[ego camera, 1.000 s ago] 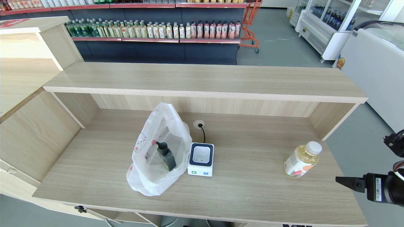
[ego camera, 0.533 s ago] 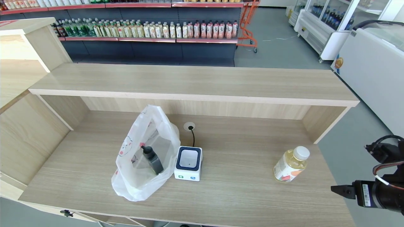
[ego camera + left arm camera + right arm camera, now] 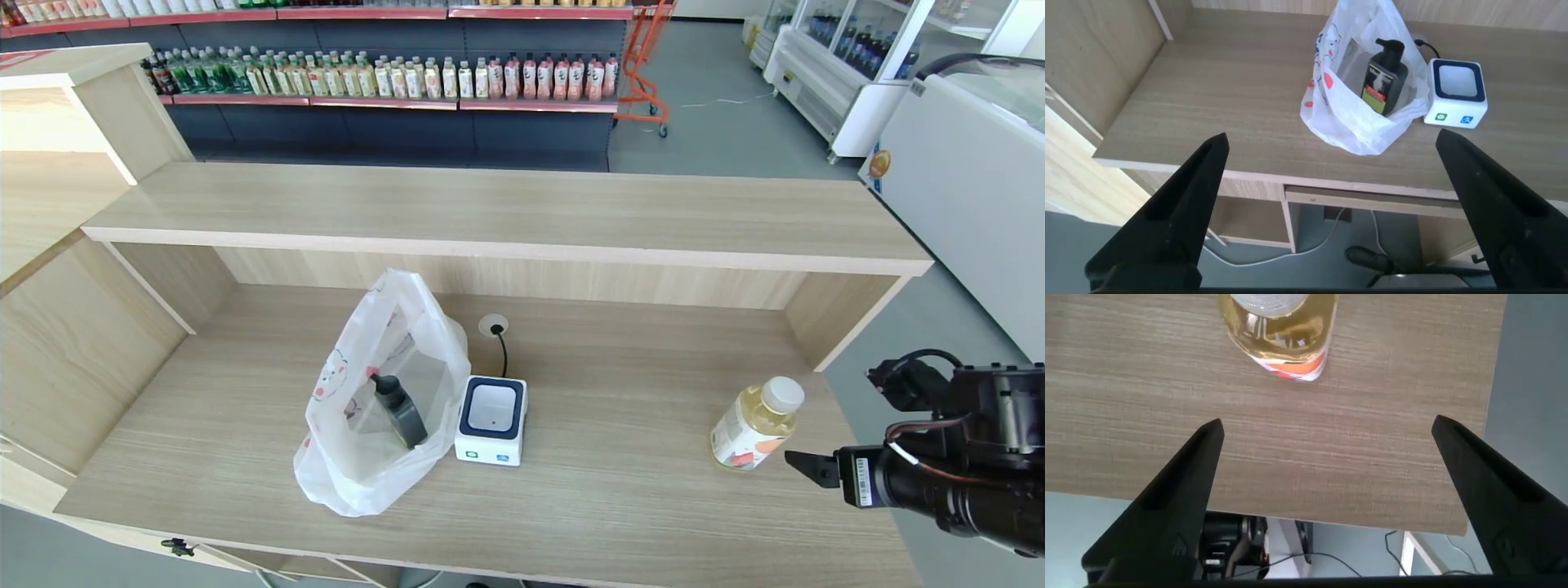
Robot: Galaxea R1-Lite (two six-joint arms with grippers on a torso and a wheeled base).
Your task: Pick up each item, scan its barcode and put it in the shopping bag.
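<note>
- Two wide-open, empty grippers on my feed.
- Right gripper (image 3: pixel 1327 429) sits just short of the bottle (image 3: pixel 755 425) on the counter (image 3: pixel 612 482), at its right end.
- Left gripper (image 3: pixel 1331 140) faces the shopping bag (image 3: pixel 326 392).

Yellow drink bottle (image 3: pixel 755 425) stands upright; dark pump bottle (image 3: pixel 400 412) sits inside shopping bag (image 3: pixel 343 465).

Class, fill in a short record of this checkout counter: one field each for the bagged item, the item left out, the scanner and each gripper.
Bagged item: dark pump bottle inside the shopping bag
Item left out: yellow drink bottle, near the counter's right end
Scanner: just right of the bag
Left gripper: open, empty, off the counter's front edge
Right gripper: open, empty, short of the drink bottle
</note>
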